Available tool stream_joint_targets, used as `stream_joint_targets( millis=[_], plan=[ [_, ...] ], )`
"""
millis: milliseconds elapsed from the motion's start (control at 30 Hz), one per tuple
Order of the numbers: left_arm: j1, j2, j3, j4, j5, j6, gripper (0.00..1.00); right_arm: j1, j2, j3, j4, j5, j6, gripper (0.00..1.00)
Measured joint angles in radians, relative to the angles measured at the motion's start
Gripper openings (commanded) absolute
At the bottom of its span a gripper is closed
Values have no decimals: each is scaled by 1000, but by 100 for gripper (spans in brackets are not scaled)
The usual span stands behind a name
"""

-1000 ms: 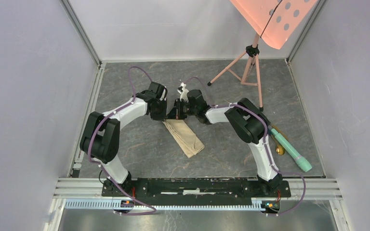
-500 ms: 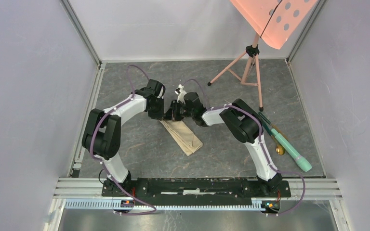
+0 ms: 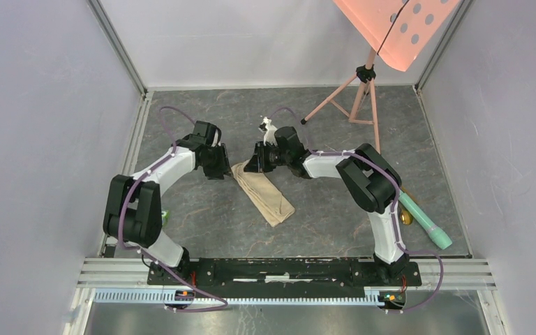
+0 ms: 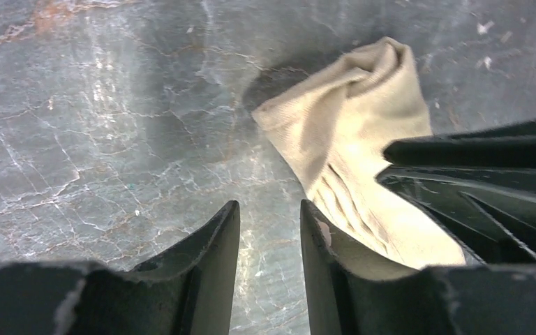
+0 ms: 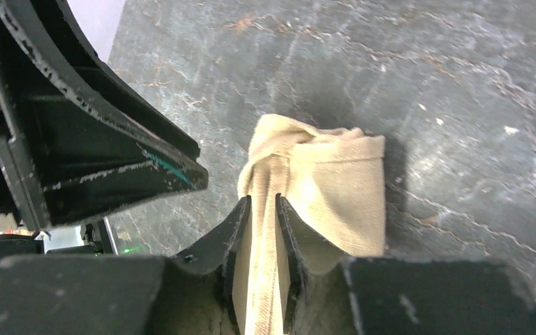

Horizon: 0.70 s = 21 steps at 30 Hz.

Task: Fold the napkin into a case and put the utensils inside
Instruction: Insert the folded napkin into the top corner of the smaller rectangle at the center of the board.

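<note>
The napkin [image 3: 266,192] lies folded as a narrow beige strip, slanting from the far left to the near right. My right gripper [image 3: 255,162] is at its far end, and in the right wrist view the gripper [image 5: 263,202] is slightly open over a raised fold of the napkin [image 5: 338,181]. My left gripper [image 3: 225,169] sits just left of that end. In the left wrist view it [image 4: 270,216] is open over bare table, with the napkin [image 4: 352,118] to its right. A gold spoon [image 3: 405,218] lies at the right, partly behind the right arm.
A thick mint-green cylinder [image 3: 424,221] lies beside the spoon at the right. A pink tripod stand [image 3: 354,98] with an orange perforated panel [image 3: 391,24] stands at the back right. A small green object [image 3: 165,213] shows by the left arm's elbow. Grey walls enclose the table.
My left gripper has drawn back to the left, off the napkin's far end, and now stands open. My right gripper stays at that end, shifted slightly.
</note>
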Motion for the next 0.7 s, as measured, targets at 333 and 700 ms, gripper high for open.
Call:
stream_joint_targets(
  millis=[333,700],
  plan=[
    [2,147,-11,97,49,-34,35,32,43,6,-26,13,-14,8],
    [11,93,-58,108,37,-56,40,57,62,-13,19,32,7,22]
  ],
)
